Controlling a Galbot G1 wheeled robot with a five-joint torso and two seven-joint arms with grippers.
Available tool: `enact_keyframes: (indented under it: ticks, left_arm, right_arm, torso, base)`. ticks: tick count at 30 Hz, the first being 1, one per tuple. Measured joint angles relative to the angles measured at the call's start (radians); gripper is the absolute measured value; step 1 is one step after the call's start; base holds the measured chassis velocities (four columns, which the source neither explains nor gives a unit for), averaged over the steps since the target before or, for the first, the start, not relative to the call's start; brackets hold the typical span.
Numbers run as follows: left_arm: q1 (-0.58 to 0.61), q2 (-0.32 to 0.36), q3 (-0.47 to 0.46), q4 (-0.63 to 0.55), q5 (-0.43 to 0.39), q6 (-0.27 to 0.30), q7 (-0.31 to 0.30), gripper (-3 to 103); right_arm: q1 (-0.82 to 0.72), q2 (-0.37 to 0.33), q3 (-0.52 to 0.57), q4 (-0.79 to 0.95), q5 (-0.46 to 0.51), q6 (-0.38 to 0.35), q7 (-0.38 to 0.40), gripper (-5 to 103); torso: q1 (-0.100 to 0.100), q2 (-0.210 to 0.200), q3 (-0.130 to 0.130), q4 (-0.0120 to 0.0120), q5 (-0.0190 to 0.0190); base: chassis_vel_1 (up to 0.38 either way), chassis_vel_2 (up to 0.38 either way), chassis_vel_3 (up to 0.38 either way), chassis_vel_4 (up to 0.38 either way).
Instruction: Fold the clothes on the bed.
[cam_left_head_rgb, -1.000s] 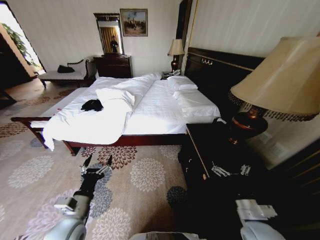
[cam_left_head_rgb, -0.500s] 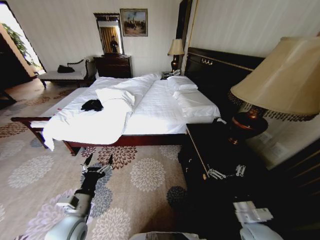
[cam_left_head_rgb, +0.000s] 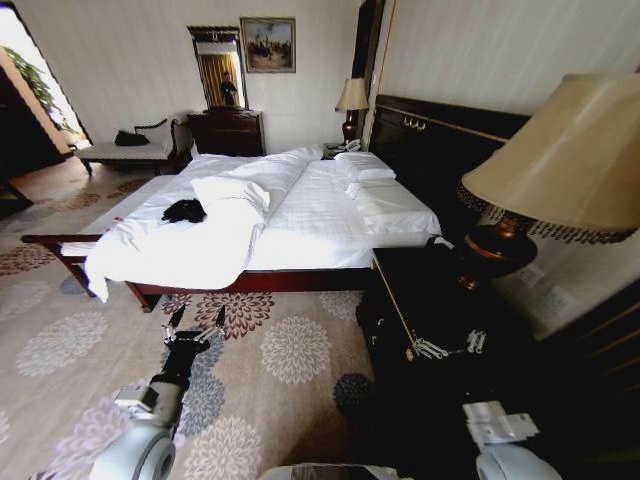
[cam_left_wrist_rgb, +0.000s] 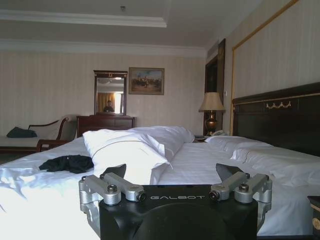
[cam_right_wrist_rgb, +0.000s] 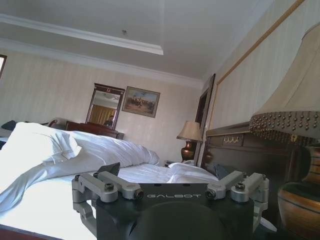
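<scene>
**Both grippers open and empty, short of the bed**

Left gripper (cam_left_head_rgb: 196, 321) hovers over the flowered carpet (cam_left_head_rgb: 290, 350) just short of the bed's (cam_left_head_rgb: 300, 275) near side rail, its two fingers spread wide with nothing between them. Right gripper (cam_left_head_rgb: 447, 346) hangs above the dark nightstand (cam_left_head_rgb: 420, 290) beside the headboard, fingers likewise apart and holding nothing. On the white duvet (cam_left_head_rgb: 180, 250), near the bed's foot edge on the robot's left, the black T-shirt (cam_left_head_rgb: 184, 210) lies in a crumpled heap, just beside a raised fold of duvet. A lamp (cam_left_head_rgb: 560, 160) stands at the nightstand's far right.
</scene>
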Motion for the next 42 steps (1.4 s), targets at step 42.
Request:
enact_keyframes:
  ticks: [42]
  left_arm:
    - [0.02,-0.002,-0.004,-0.013,0.008,-0.022,0.0,100]
  right_arm:
    - [-0.005,0.026,-0.007,-0.003,-0.003,0.062,-0.032,100]
  torso:
    - [0.0,0.0,0.0,0.0,0.0001]
  base:
    - [-0.058,0.053,0.056,-0.05]
